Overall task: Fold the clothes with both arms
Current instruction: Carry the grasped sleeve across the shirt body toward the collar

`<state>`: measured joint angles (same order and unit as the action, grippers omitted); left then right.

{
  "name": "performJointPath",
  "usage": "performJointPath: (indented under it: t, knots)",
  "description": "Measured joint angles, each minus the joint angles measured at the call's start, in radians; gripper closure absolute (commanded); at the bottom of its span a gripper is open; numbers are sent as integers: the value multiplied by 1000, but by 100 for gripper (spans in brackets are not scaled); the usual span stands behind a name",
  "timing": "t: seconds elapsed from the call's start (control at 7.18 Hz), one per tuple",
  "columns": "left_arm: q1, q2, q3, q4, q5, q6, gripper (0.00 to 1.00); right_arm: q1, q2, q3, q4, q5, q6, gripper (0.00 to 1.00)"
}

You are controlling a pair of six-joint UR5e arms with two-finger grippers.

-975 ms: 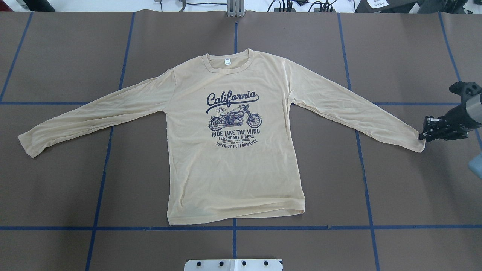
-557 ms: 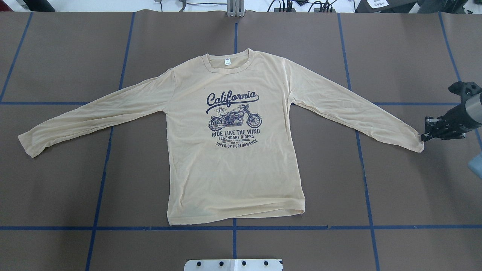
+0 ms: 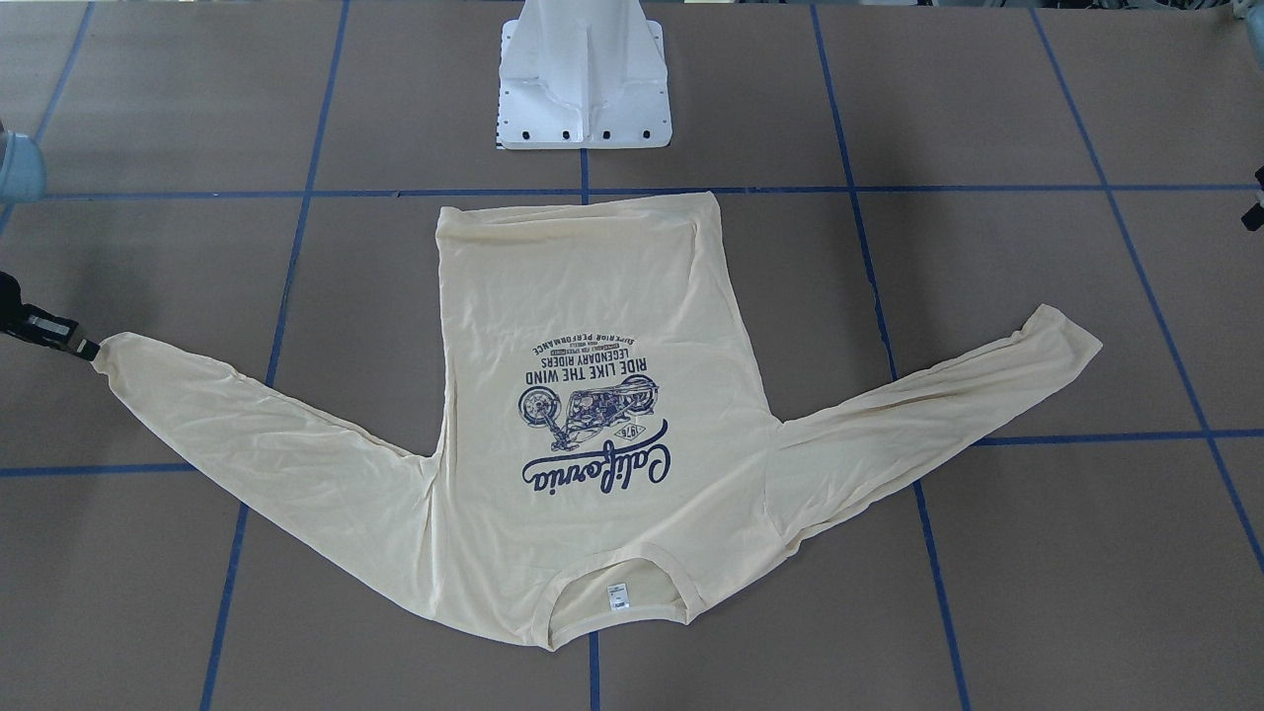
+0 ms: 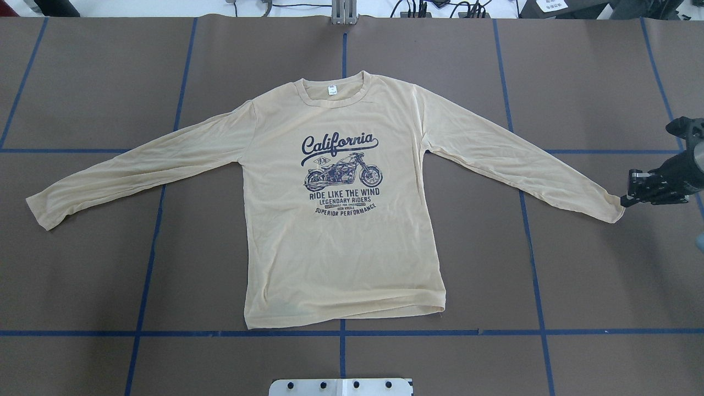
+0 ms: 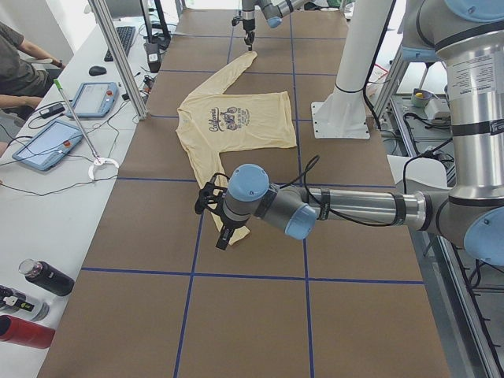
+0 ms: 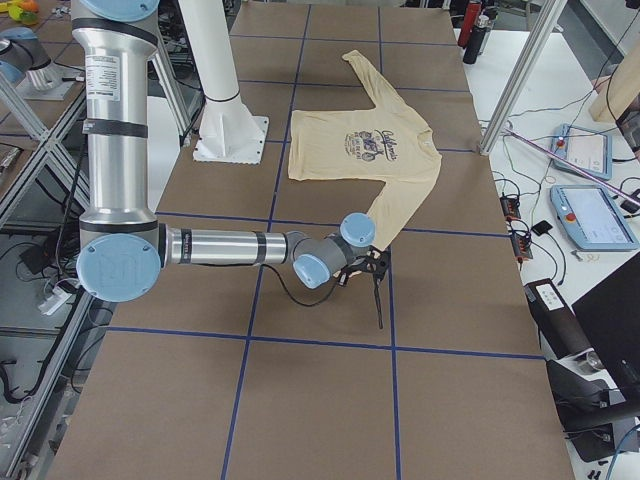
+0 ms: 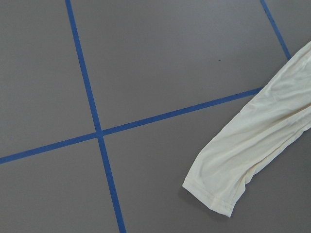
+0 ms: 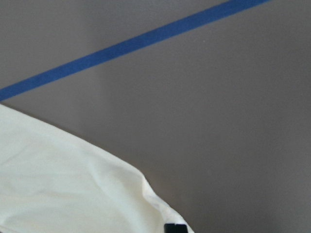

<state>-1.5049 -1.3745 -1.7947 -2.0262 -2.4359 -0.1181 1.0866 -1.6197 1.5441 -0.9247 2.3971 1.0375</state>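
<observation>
Blue tape (image 4: 165,333) is gridding the brown worktop (image 4: 99,264); the shirt (image 4: 341,247) is lying flat there, sleeves spread. The right pincer (image 4: 627,201) is pinching the right cuff (image 4: 611,210). The left pincer (image 5: 224,238) is hovering above the other cuff (image 7: 218,194), wide open.

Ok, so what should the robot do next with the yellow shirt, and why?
Probably carry the right cuff inward over the shirt with the right pincer. The shirt lies flat and the right pincer seems to be pinching the right cuff. The left cuff lies loose and untouched, with the left pincer hanging near it. Folding this sleeve likely needs only the right cuff held.
</observation>
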Motion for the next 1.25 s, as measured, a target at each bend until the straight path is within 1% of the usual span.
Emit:
performJointPath:
  t: [0.28, 0.42, 0.7, 0.84, 1.11, 1.25]
  knots:
    - [0, 0, 0, 0, 0, 0, 0, 5, -18, 99, -9, 13, 7, 100]
    - [0, 0, 0, 0, 0, 0, 0, 2, 17, 125, -13, 15, 50, 100]
    - [0, 0, 0, -3, -1, 0, 0, -33, 177, 136, -38, 4, 264, 100]
    - [0, 0, 1, -10, 0, 1, 0, -68, 267, 133, -80, -22, 342, 100]
    - [0, 0, 1, -19, 1, 1, 0, -141, 458, 119, -244, -119, 409, 100]
    - [0, 0, 2, -19, 1, 1, 0, -168, 549, 85, -306, -163, 434, 100]
